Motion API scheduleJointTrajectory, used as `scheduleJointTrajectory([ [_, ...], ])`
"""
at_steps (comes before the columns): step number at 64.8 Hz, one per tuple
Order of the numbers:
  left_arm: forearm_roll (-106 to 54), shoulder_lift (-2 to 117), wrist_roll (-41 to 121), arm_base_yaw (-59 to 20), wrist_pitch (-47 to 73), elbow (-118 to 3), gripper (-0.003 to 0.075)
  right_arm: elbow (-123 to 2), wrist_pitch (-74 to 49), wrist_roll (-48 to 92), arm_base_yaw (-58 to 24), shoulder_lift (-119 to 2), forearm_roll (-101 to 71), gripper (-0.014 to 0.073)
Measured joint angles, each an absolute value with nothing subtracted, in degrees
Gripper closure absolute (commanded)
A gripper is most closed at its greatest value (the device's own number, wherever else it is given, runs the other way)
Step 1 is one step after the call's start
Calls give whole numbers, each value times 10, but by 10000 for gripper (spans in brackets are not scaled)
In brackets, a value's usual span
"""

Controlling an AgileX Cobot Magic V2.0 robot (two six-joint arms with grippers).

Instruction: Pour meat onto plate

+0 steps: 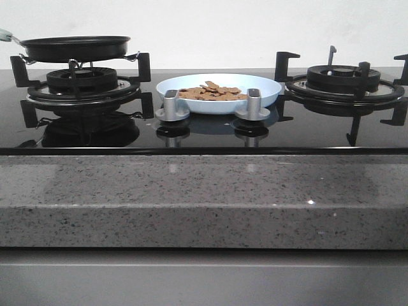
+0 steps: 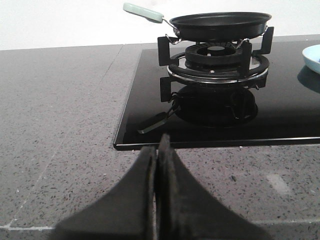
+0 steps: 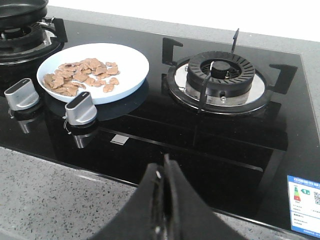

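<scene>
Meat [image 1: 213, 93] sits on the plate [image 1: 268, 95], pan [image 1: 76, 48] at nine o'clock, so keep both clenched, empty end effectors [image 2: 157, 150] [image 3: 165, 172] clear.

Black frying pan [image 1: 75, 48] on left burner [image 1: 81, 81] before me, right burner [image 1: 344, 79] bare. Two silver knobs [image 1: 172, 105] on glass hob [image 1: 204, 137]. Grey speckled counter [image 1: 204, 197].

The left pincer [image 2: 157, 150] and the right pincer [image 3: 165, 170] each have fingers pressed together, holding nothing.
</scene>
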State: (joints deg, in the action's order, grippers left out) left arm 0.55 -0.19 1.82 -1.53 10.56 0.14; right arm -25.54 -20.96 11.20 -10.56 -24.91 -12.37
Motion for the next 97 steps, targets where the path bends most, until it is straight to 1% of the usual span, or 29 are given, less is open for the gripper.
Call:
scheduleJointTrajectory([
  [28, 5, -2, 18, -15, 106, 1, 741, -253, -207, 112, -106, -249, -124, 654],
  [39, 5, -2, 18, -15, 106, 1, 741, -205, -118, 104, -86, -237, -117, 654],
  [44, 5, -2, 18, -15, 106, 1, 741, -173, -79, 87, -69, -213, -102, 654],
  [51, 5, -2, 18, -15, 106, 1, 741, -118, -55, 47, -36, -160, -81, 654],
  [61, 5, -2, 18, -15, 106, 1, 741, -41, -51, 0, 1, -78, -69, 654],
  [70, 5, -2, 18, -15, 106, 1, 741, 10, -57, -6, 2, -23, -60, 654],
  [75, 5, -2, 18, -15, 106, 1, 741, 15, -80, -6, 2, 0, -57, 654],
  [97, 5, -2, 18, -15, 106, 1, 741, 15, -97, -6, 4, 6, -54, 654],
])
